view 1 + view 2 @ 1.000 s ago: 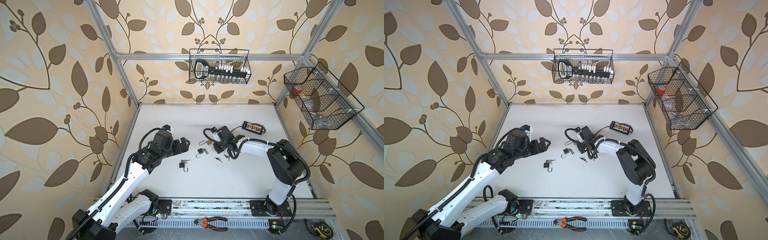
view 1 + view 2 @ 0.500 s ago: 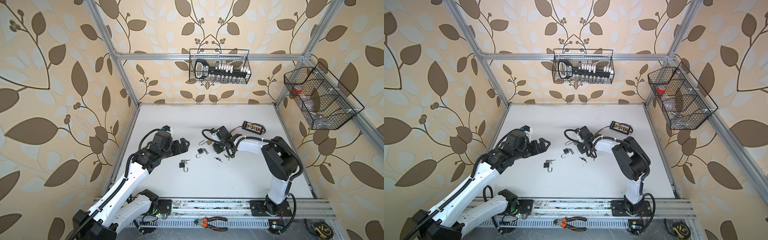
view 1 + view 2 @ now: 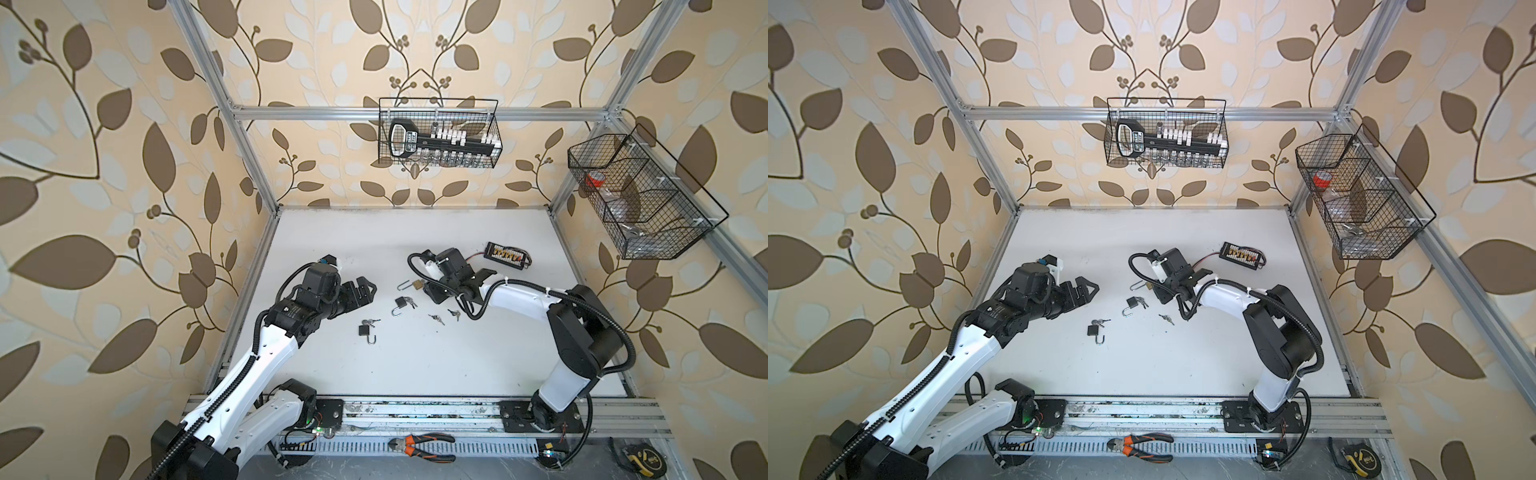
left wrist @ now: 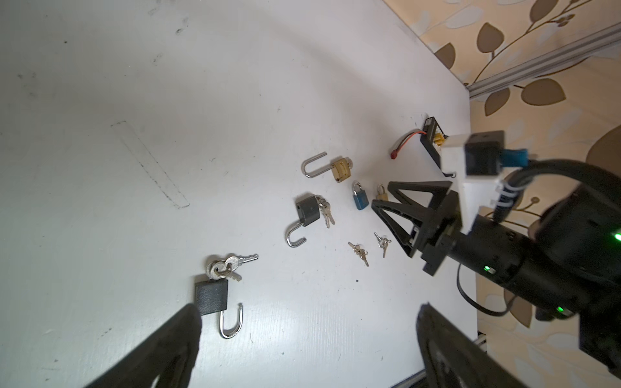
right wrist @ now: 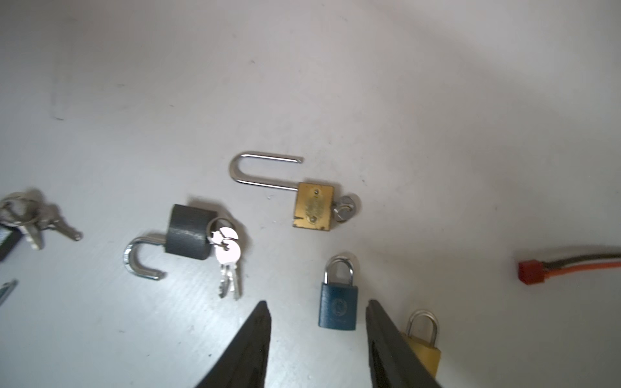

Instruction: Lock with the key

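You can't see the blue padlock [image 5: 337,307] in either top view; the right gripper [image 5: 316,302] covers it. In the right wrist view one finger hides part of the small brass padlock [image 5: 421,342], and the edge cuts off the black padlock [image 5: 6,243].

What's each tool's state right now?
Left tool: open, empty.
Right tool: open, gripping nothing; the blue padlock lies loose below the gap between its jaws.

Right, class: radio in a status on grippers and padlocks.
Left gripper open, empty. Right gripper open, hovering at shut blue padlock. Brass padlock shackle open, key in. Small gold padlock close beside blue one.
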Controlling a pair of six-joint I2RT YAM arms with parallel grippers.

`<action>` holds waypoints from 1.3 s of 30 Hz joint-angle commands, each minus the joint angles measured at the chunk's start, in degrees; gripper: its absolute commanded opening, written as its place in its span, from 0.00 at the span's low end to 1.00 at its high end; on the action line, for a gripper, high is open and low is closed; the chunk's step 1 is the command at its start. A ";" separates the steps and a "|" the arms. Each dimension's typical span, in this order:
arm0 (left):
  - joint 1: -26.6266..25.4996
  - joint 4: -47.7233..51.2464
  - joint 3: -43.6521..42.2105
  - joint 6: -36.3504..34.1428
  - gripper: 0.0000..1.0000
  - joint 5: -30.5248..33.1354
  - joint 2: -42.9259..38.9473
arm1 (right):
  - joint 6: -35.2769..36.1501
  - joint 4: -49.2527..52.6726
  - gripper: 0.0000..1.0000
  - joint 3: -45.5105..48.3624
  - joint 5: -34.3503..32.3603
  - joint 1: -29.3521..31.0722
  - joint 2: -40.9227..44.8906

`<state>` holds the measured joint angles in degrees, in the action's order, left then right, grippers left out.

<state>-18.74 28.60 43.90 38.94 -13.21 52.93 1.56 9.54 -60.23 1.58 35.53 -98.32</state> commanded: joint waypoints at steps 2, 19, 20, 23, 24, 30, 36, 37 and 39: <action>5.37 -4.49 -3.01 3.01 0.99 -7.54 -1.65 | 9.84 -0.46 0.53 0.03 8.68 2.35 -1.75; 19.61 -2.47 -6.63 3.80 0.99 -17.96 -7.43 | 30.75 12.48 0.67 -17.20 22.47 2.27 -17.79; 20.20 -2.30 -6.74 3.67 0.99 -18.33 -7.69 | 31.15 13.33 0.66 -18.80 22.89 2.20 -18.80; 21.26 -1.49 -6.61 3.29 0.99 -18.96 -8.08 | 31.75 15.64 0.65 -22.64 24.12 2.09 -21.70; 21.42 -1.35 -6.63 3.23 0.99 -18.95 -8.21 | 31.87 16.36 0.65 -23.49 24.41 2.10 -22.29; 21.91 -0.54 -6.46 2.81 0.98 -19.22 -8.72 | 32.67 20.62 0.62 -26.95 25.98 1.96 -25.45; 22.02 -0.50 -6.63 2.42 0.98 -19.57 -8.55 | 32.90 23.37 0.59 -27.39 26.78 1.56 -26.16; 22.06 -0.71 -6.72 2.45 0.98 -19.66 -8.54 | 33.01 23.65 0.59 -27.32 26.48 1.57 -26.16; 22.06 -1.07 -6.89 2.78 0.98 -19.84 -8.54 | 33.06 23.77 0.57 -26.69 25.45 1.58 -25.75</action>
<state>2.72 28.05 37.36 42.37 -31.29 45.06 32.93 29.89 -85.97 26.20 37.28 -122.83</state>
